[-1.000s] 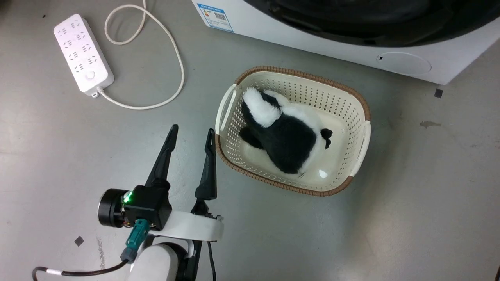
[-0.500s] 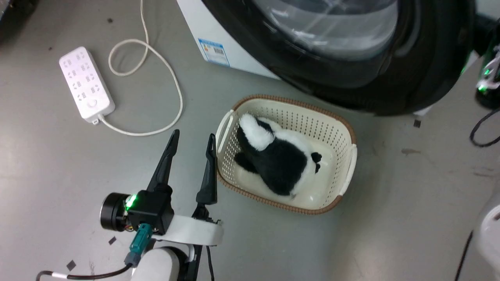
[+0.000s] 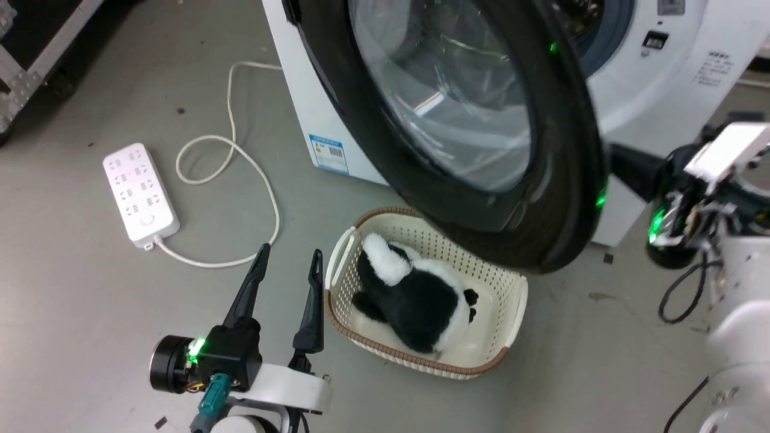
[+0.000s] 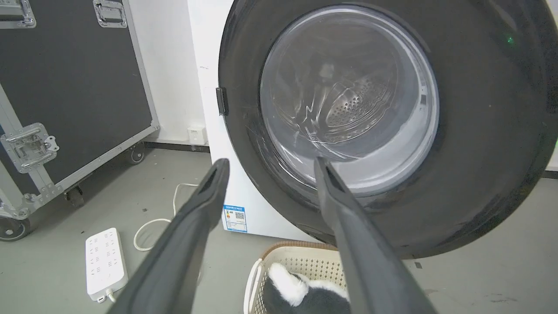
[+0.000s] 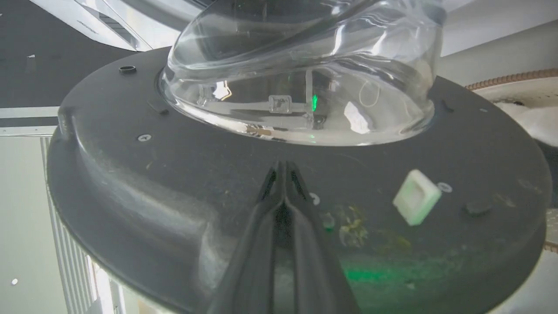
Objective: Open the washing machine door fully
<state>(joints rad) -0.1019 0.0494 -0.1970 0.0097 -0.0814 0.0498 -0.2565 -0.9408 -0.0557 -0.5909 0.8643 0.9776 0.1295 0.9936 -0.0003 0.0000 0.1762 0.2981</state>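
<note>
- My right gripper [image 5: 282,168], its two fingers pressed together with nothing between them, rests its tips against the inner face of the washing machine door [image 3: 445,114], just below the glass bowl.
- The door stands partly swung out from the machine body [image 3: 637,90], its lower edge hanging over the far rim of the laundry basket [image 3: 518,300], where a black-and-white plush toy [image 3: 415,294] lies.
- My left gripper [image 3: 290,250] hovers over the floor just beside the basket, fingers spread and empty.
- The risk, as I judge it: closed tips on a smooth, dusty panel have no hold, so a push off-line could skid them towards the glass or off the rim.
- I also cannot tell whether the door will clear the basket's rim.
</note>
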